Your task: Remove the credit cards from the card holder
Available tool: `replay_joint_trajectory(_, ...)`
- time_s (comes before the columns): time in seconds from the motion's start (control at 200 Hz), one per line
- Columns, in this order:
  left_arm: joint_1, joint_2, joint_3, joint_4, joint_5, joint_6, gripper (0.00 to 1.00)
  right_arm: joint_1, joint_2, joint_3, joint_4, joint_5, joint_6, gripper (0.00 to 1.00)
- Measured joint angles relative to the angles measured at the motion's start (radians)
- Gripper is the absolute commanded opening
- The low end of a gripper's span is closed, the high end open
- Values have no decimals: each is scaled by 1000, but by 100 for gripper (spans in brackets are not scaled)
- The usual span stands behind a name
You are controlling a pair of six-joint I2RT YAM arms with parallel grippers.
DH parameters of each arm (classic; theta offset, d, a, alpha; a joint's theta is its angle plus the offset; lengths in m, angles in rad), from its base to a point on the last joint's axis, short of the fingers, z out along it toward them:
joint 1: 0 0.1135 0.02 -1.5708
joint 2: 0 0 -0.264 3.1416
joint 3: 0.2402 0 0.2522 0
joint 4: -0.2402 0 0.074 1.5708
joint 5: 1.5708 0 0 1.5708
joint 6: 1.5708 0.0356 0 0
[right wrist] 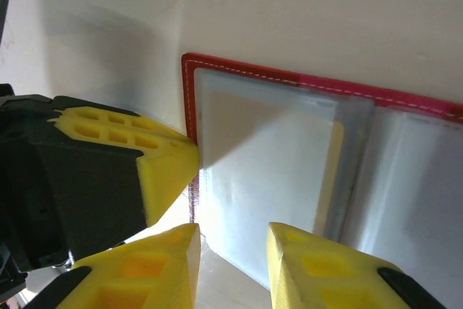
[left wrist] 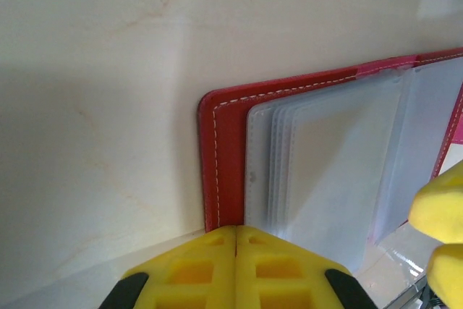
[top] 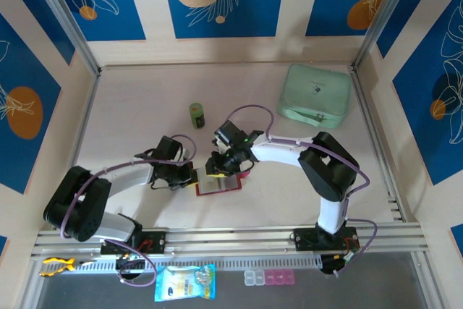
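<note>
We see our left gripper (left wrist: 236, 232) clenched on the edge of the open red wallet (left wrist: 221, 142). Our right gripper (right wrist: 233, 242) hangs released, jaws parted, over the clear sleeves (right wrist: 268, 157), where the edge of a tan card (right wrist: 332, 179) shows just ahead of its fingers.

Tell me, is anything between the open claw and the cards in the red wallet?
Only the clear sleeves: a yellowish card sits tucked inside them. The right gripper hangs open in front of the wallet, and the shut left gripper is off at its edge.
</note>
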State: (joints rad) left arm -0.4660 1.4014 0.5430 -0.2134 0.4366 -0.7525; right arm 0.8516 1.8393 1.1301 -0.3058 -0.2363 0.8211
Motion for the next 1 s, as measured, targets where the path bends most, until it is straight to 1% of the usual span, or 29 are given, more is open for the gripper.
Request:
replay_joint_trajectory(0.295, 0, 0, 0, 0, 0, 2, 2, 6, 49, 48, -17, -9, 0, 31)
replay_joint_trajectory(0.645, 0, 10, 6, 1, 0, 3, 2, 0, 82, 62, -76, -12, -1, 31)
replay_joint_trajectory(1.0, -1, 27, 21, -3, 0, 17, 2, -27, 74, 62, -103, -6, -1, 30)
